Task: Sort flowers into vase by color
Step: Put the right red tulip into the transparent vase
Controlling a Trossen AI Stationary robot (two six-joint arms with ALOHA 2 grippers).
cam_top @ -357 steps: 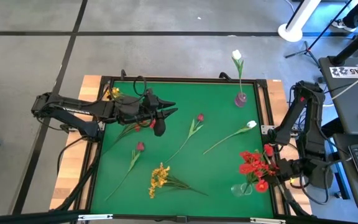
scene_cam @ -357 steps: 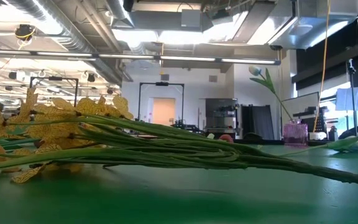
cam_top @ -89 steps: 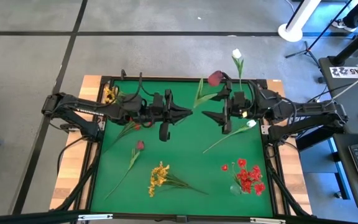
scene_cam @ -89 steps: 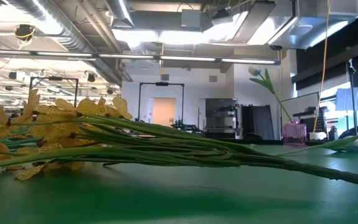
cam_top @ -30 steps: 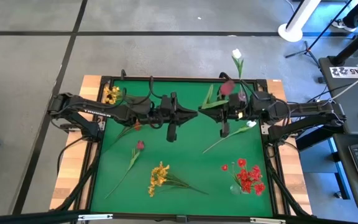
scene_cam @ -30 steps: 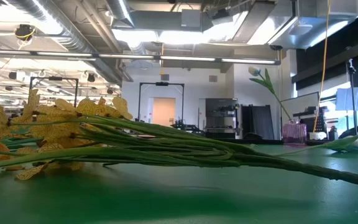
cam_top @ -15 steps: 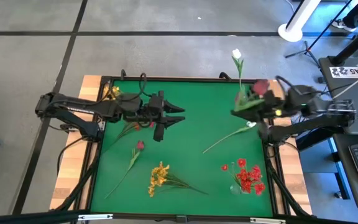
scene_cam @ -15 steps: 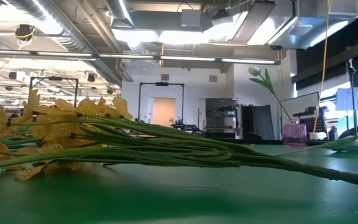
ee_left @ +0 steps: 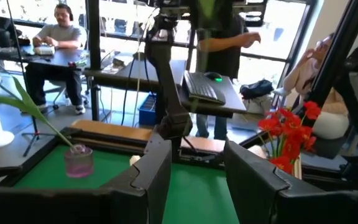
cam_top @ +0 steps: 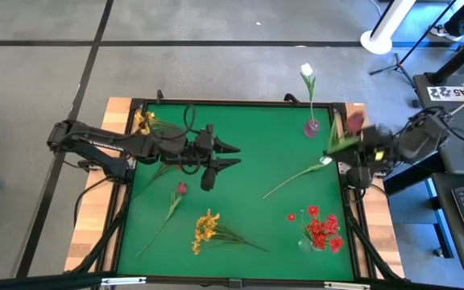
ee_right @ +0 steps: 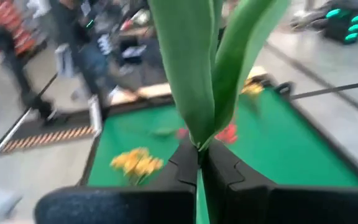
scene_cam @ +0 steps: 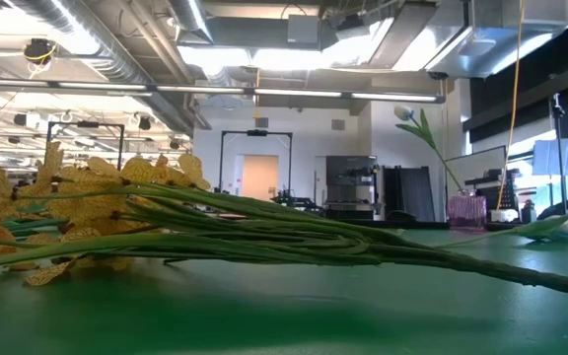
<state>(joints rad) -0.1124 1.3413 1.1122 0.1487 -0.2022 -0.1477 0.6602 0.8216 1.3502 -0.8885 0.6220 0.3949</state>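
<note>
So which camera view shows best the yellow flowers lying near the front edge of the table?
The low view: the yellow flowers fill its left side, stems stretching right. The high view shows them small. The right wrist view shows a yellow blur. The left wrist view misses them.

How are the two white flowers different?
One white tulip stands upright in the small pink vase at the table's far edge; the other white tulip lies flat on the green mat. The standing one is sorted already; the lying one is not. Both have white heads on thin green stems.
</note>
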